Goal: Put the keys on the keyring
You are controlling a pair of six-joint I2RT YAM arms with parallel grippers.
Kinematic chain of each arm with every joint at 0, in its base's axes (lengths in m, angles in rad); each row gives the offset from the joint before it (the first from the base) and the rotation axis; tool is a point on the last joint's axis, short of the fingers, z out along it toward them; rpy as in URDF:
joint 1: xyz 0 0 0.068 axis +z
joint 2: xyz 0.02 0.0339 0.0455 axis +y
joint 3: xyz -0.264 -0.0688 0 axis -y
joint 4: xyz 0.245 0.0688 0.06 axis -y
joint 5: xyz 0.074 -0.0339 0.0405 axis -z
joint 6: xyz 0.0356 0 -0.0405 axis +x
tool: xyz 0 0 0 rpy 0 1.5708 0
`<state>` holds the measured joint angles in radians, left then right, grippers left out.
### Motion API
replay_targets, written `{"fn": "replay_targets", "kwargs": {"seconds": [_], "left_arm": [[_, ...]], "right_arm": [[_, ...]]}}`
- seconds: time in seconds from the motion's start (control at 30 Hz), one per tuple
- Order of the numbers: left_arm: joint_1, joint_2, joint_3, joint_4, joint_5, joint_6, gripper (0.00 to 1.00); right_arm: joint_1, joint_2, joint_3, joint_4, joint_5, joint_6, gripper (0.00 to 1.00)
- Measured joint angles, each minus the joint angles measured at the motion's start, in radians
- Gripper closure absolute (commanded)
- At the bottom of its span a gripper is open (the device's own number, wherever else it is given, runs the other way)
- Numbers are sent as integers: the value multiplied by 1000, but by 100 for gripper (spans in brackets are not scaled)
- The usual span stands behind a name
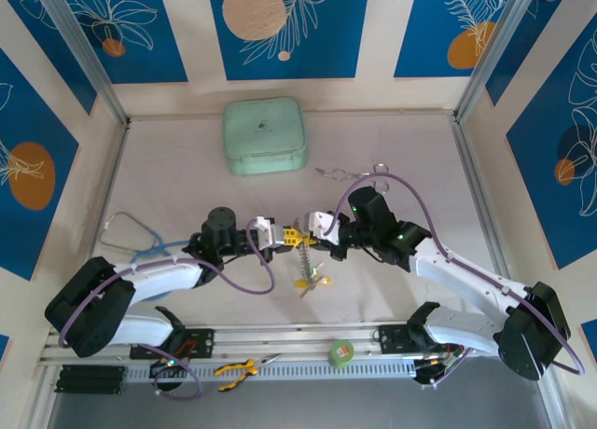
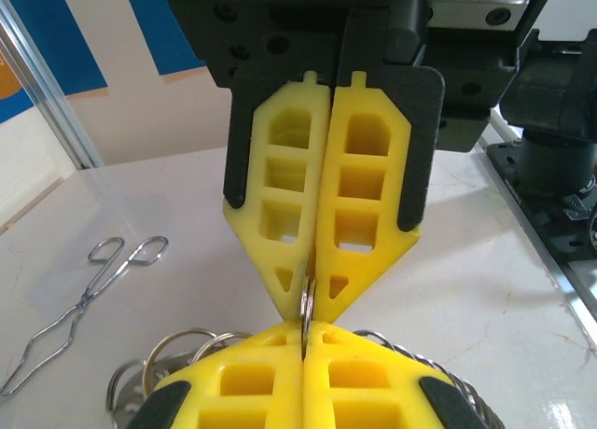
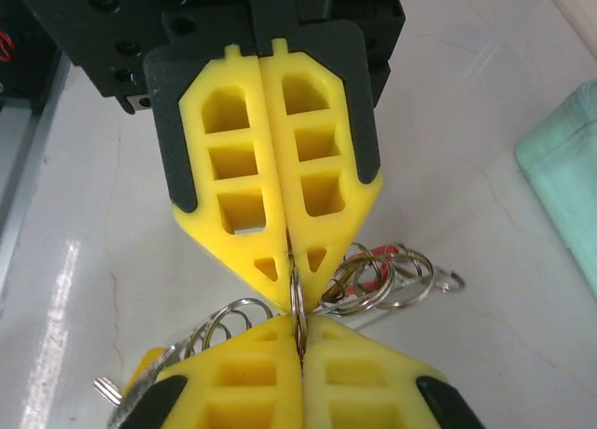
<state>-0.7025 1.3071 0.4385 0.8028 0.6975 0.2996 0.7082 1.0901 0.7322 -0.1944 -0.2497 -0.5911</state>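
The left tool (image 2: 304, 334) and the right tool (image 3: 298, 325) are meeting tip to tip over the middle of the desk (image 1: 187, 177). Each is keeping its yellow fingers (image 2: 233, 382) pressed together, pinching the thin rim of the keyring (image 2: 307, 303), which is standing edge-on in the narrow gap between the two tips. The keys (image 1: 309, 276) with their coloured tags are trailing from it on the near side of the tools, and small split rings (image 3: 392, 275) are fanning out just beside the right tool.
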Motion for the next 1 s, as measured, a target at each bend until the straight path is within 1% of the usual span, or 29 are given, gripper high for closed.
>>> {"fn": "replay_targets", "kwargs": {"seconds": [0.03, 0.07, 0.1, 0.13, 0.2, 0.43, 0.63, 0.7, 0.83, 0.87, 0.93, 1.0], "left_arm": [[0, 1, 0, 1, -1, -2, 95], [0, 2, 0, 2, -3, -4, 83], [0, 3, 0, 2, -7, -3, 78], [-1, 3, 0, 1, -18, -3, 75], [-1, 1, 0, -14, -31, 5, 75], [-1, -41, 35, -195, -79, 87, 76], [-1, -49, 65, -255, -87, 126, 78], [-1, -49, 68, -265, -85, 129, 83], [-1, -49, 68, -271, -70, 140, 100], [-1, -49, 68, -270, -69, 142, 100], [-1, -50, 68, -270, -67, 144, 100], [-1, -50, 67, -266, -69, 143, 100]], "right_arm": [[0, 0, 0, -2, -2, -2, 100], [-1, 0, 0, -3, -2, -2, 100], [-2, 0, 0, -4, -3, -3, 100], [-2, 0, 0, -13, -3, -6, 100], [-1, 1, 5, -40, 5, -18, 100], [36, 80, 128, -214, 113, -97, 100], [80, 150, 230, -314, 192, -143, 100], [99, 166, 255, -333, 213, -148, 100], [116, 177, 283, -372, 251, -158, 100], [116, 176, 283, -373, 251, -157, 98], [111, 174, 280, -368, 246, -148, 82], [88, 149, 251, -328, 203, -133, 73]]}}
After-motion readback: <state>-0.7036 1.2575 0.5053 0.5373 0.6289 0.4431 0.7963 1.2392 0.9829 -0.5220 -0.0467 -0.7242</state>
